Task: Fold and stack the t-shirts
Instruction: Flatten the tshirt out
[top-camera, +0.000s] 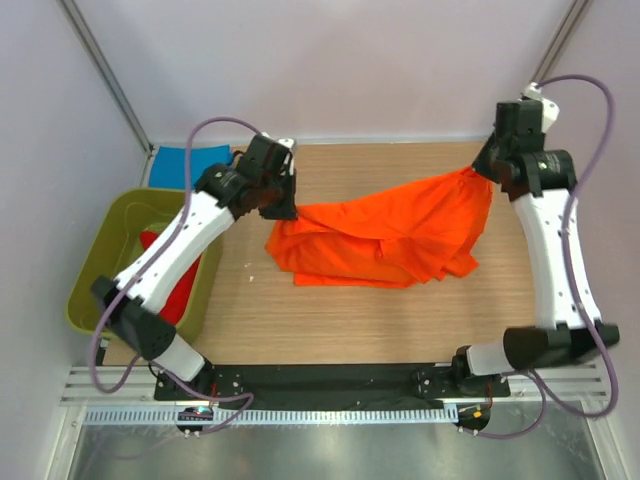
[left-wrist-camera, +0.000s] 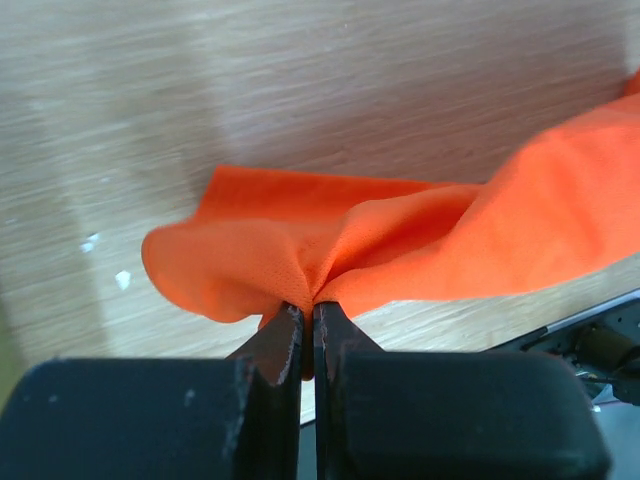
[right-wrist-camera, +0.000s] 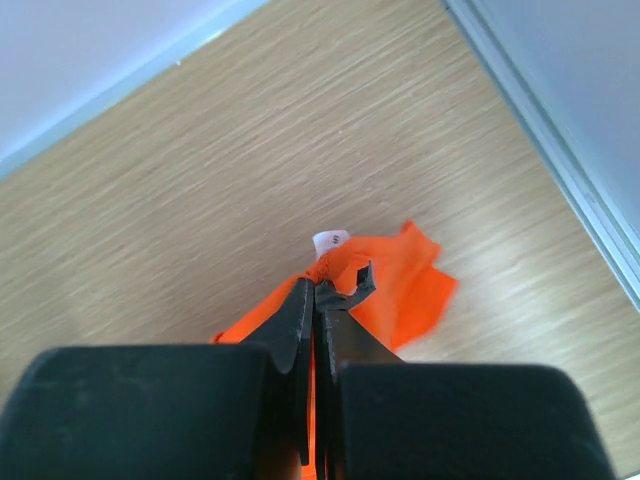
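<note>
Pinched shut on bright orange cloth t-shirt (top-camera: 385, 235) slung between left tool (left-wrist-camera: 308, 306) and right tool (right-wrist-camera: 316, 290); could slip free if overstretched.

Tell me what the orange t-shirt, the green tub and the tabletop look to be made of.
The orange t-shirt: thin knit cloth, matte; a fine mesh texture shows up close and it drapes in soft folds.
The green tub: probably moulded plastic, smooth with rounded rim.
The tabletop: light wood grain, likely laminate or veneer, matte; cannot tell which.
</note>
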